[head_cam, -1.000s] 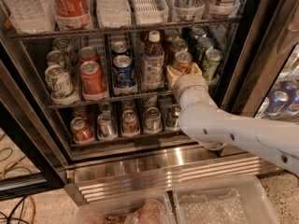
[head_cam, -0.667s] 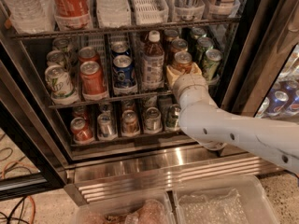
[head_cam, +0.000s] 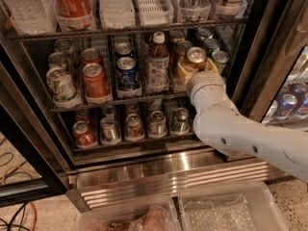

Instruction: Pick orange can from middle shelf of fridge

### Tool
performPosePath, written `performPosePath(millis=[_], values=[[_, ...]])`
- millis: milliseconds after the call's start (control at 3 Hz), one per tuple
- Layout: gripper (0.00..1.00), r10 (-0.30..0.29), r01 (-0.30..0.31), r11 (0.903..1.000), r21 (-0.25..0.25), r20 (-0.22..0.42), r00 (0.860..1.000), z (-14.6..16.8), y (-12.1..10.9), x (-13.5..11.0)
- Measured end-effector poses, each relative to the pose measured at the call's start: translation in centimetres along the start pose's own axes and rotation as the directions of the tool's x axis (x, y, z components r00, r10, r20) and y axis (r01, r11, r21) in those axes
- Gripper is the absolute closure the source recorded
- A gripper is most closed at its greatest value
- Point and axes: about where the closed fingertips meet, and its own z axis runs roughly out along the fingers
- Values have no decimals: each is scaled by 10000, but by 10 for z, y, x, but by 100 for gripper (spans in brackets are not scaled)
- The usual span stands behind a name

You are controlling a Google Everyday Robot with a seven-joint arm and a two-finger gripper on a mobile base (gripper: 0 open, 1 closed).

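The orange can [head_cam: 196, 57], amber with a silver top, is held just above the front of a right-hand lane on the middle shelf [head_cam: 110, 101] of the fridge [head_cam: 159, 165]. My gripper [head_cam: 196, 67] reaches into the shelf from the lower right. Its tan fingers [head_cam: 182, 72] sit on both sides of the can and close against it. The can is upright, lifted out of its lane. The white arm hides the can's lower body.
On the same shelf stand a brown bottle [head_cam: 157, 61], a blue can [head_cam: 127, 73], a red can [head_cam: 95, 81] and green-and-white cans [head_cam: 60, 83]. Small cans [head_cam: 134, 125] fill the rack below, large bottles [head_cam: 72, 4] the rack above. The dark door frame [head_cam: 260, 57] is close on the right. Clear bins [head_cam: 231, 206] lie on the floor.
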Motion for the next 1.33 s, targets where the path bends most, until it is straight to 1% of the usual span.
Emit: performPosePath(millis=[333, 667, 1000, 1333], values=[[100, -271, 261, 9996, 100, 1146, 9930, -30, -17, -47], [100, -614, 699, 9952, -683, 1206, 9908, -54, -14, -46], [100, -689, 766, 9795, -1865, 476, 9965, -80, 3, -23], [100, -600, 635, 9619, -2658, 210, 9980, -95, 15, -13]])
